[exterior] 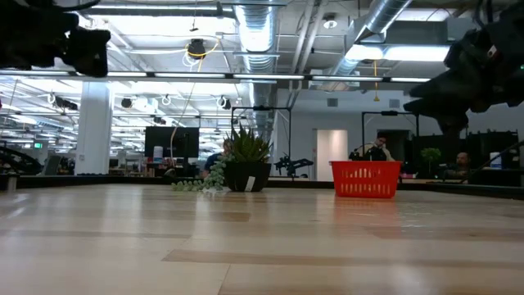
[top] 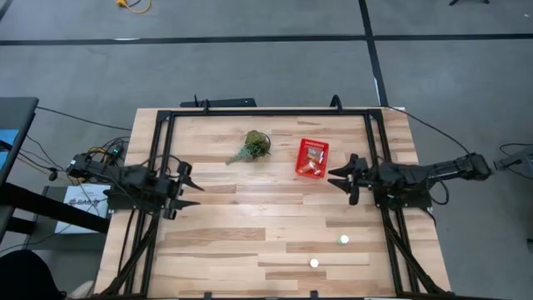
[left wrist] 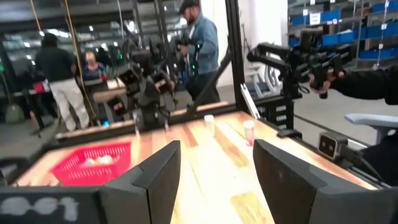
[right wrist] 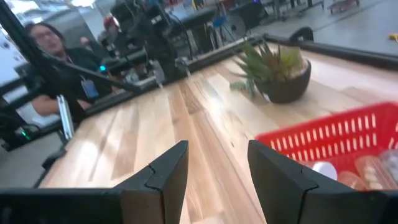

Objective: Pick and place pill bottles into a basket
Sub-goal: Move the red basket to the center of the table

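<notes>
Two pill bottles (top: 329, 252) well apart from fingers (top: 186, 187), seemingly upright

Robotics lab in an open industrial hall: exposed ceiling ducts (exterior: 254, 33), storage shelving with blue bins (left wrist: 348, 25), further robot rigs (left wrist: 146, 81), people (left wrist: 199, 43) standing nearby.

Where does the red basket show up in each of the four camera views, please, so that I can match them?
High view: the red basket lies right of centre, just ahead of the right gripper.
Low view: it stands right of centre at the table's far end.
Left wrist view: lower left.
Right wrist view: lower right, holding pill bottles.
Shared landmark: the potted plant beside it, though not in the left wrist view.
</notes>
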You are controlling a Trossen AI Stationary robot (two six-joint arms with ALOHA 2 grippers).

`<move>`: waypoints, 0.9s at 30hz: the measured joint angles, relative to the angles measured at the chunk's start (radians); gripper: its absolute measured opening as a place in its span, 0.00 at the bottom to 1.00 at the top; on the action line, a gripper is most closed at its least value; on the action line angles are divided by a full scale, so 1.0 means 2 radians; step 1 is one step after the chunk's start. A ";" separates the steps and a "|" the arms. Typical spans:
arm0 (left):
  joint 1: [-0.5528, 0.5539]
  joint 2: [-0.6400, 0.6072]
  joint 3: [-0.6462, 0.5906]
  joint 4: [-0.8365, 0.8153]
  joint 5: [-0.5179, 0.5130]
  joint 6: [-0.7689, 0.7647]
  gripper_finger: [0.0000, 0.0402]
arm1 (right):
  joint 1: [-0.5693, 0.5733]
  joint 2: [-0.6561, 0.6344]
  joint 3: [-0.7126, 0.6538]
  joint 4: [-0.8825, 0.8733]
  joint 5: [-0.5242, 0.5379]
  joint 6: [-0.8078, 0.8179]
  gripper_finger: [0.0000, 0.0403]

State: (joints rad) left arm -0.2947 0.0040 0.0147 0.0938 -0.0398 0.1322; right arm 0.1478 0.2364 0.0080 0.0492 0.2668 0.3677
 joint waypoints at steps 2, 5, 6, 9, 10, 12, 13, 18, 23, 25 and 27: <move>0.000 0.000 0.000 -0.011 0.000 -0.006 0.48 | 0.000 0.012 0.000 0.002 0.001 0.001 0.39; 0.000 0.000 0.000 -0.029 0.001 -0.015 0.48 | 0.000 0.019 0.000 0.003 0.002 0.001 0.39; 0.000 0.000 0.000 -0.033 0.002 -0.020 0.48 | 0.000 0.020 0.000 0.004 0.002 0.001 0.39; 0.000 0.000 0.001 -0.037 0.016 -0.032 0.48 | 0.000 0.020 0.000 0.006 0.002 0.003 0.39; 0.000 0.000 0.001 -0.038 0.017 -0.034 0.48 | 0.000 0.020 0.000 0.006 0.002 0.004 0.39; 0.000 0.000 0.001 -0.038 0.016 -0.037 0.48 | 0.000 0.020 0.000 0.005 0.002 0.004 0.39; 0.000 0.000 0.001 -0.038 0.016 -0.037 0.48 | 0.000 0.020 0.000 0.003 0.001 0.004 0.39; 0.000 0.000 0.001 -0.039 0.016 -0.058 0.48 | 0.000 0.020 0.000 0.001 -0.001 0.004 0.39; 0.000 0.000 0.001 -0.040 0.016 -0.064 0.48 | 0.000 0.063 0.000 0.000 0.000 0.001 0.39; 0.000 0.000 0.001 -0.040 0.015 -0.065 0.48 | 0.000 0.086 0.000 0.000 0.000 0.001 0.39; 0.000 0.000 0.001 -0.040 0.015 -0.066 0.48 | 0.000 0.110 0.000 0.002 0.000 0.001 0.39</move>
State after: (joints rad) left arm -0.2951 0.0048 0.0170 0.0139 -0.0090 -0.0002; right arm 0.1478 0.4563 0.0086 0.0531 0.2664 0.3702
